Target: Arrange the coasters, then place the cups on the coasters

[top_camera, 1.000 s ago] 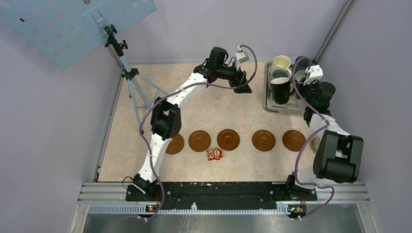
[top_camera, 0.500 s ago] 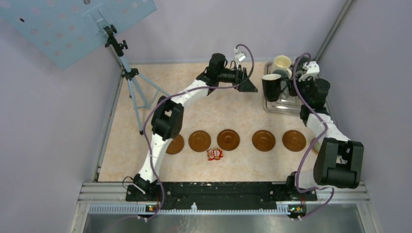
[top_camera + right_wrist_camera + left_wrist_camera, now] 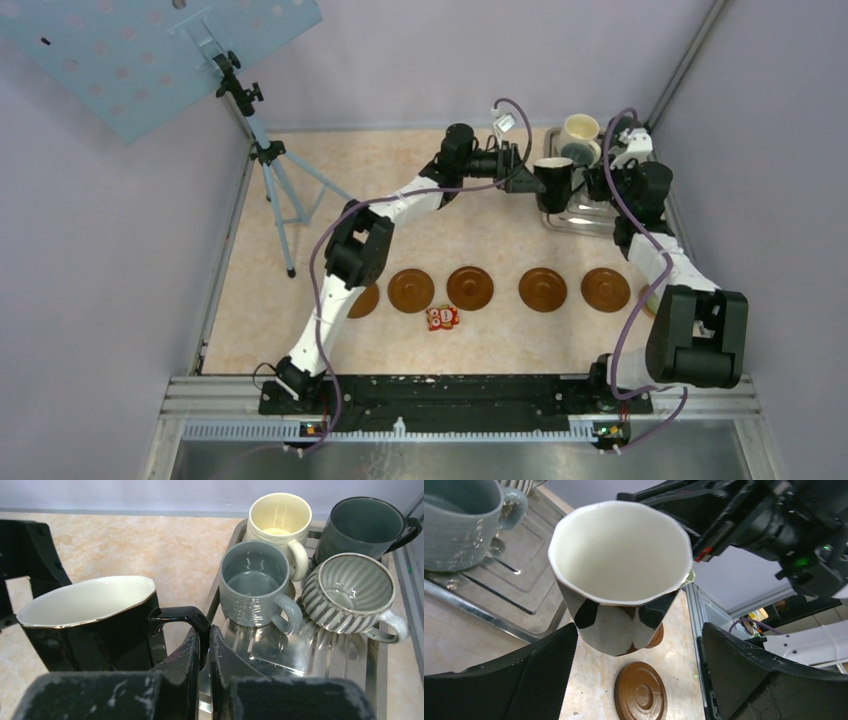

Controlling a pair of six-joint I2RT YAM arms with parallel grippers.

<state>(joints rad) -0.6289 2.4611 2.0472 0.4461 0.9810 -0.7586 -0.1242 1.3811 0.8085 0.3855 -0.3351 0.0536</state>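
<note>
Right wrist view: holding a glossy black faceted mug point(image 3: 90, 625) by its handle point(image 3: 175, 615).
Grips the squared handle with right claw point(image 3: 204, 641) clenched tight, mug white inside, just left of the steel tray point(image 3: 272, 655) at 1 o'clock on the table point(image 3: 480, 235). Reaches in from 9 o'clock with left claw point(image 3: 636, 645) spread wide around the mug, arm stretched long. Shows cream, blue-grey, dark green and ribbed grey mugs point(image 3: 250, 587) on the tray, round grooved wooden coasters point(image 3: 470, 287) rowed toward 6 o'clock.

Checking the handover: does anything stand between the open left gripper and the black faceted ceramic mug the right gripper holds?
Nothing visible does. The black faceted ceramic mug, pinched by its handle in the right gripper, hangs straight ahead of the open left gripper, only air between.
</note>
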